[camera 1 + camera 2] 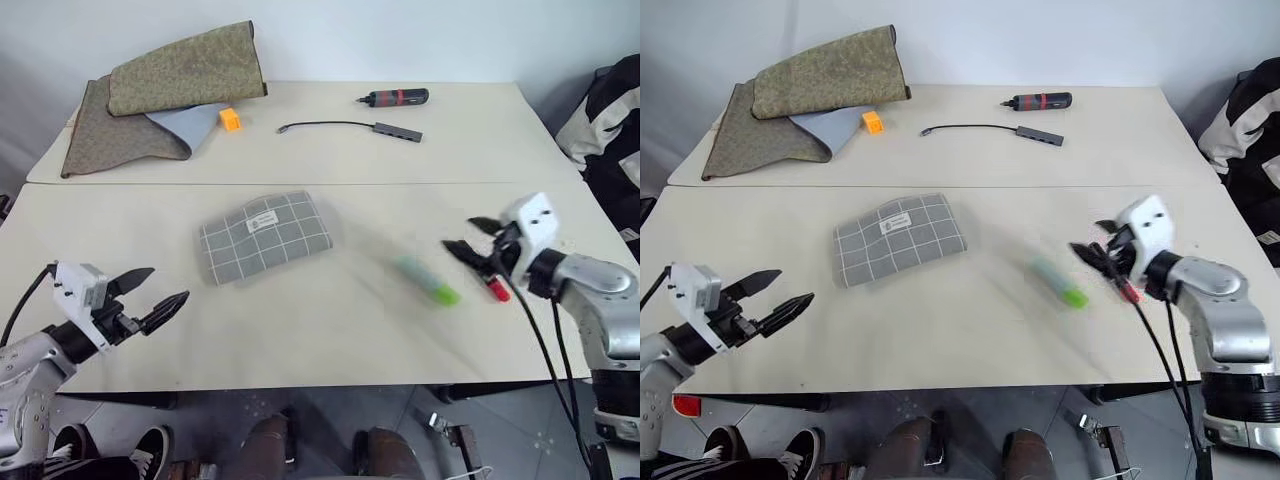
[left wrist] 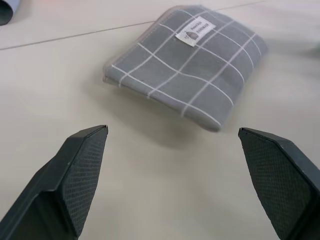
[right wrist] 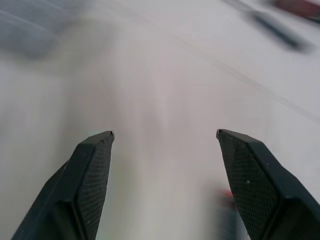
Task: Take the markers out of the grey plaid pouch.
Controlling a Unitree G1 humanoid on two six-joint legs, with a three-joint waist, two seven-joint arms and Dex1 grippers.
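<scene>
The grey plaid pouch (image 1: 265, 237) lies flat near the middle of the table, white label up, and shows again in the left wrist view (image 2: 185, 70). A light green marker (image 1: 428, 281) lies loose on the table to its right, its outline smeared. A red marker (image 1: 497, 290) lies further right, just below my right gripper (image 1: 470, 238), which is open with nothing between its fingers. In the right wrist view the red marker is a faint smear (image 3: 227, 192). My left gripper (image 1: 150, 290) is open and empty at the front left, pointing toward the pouch and clear of it.
At the back left lie olive-green cloths (image 1: 180, 70), a pale grey sheet (image 1: 190, 122) and a small orange block (image 1: 230, 119). A black-and-red tool (image 1: 395, 97) and a cable with a hub (image 1: 398, 131) lie at the back. Black-and-white fabric (image 1: 615, 110) hangs past the table's right edge.
</scene>
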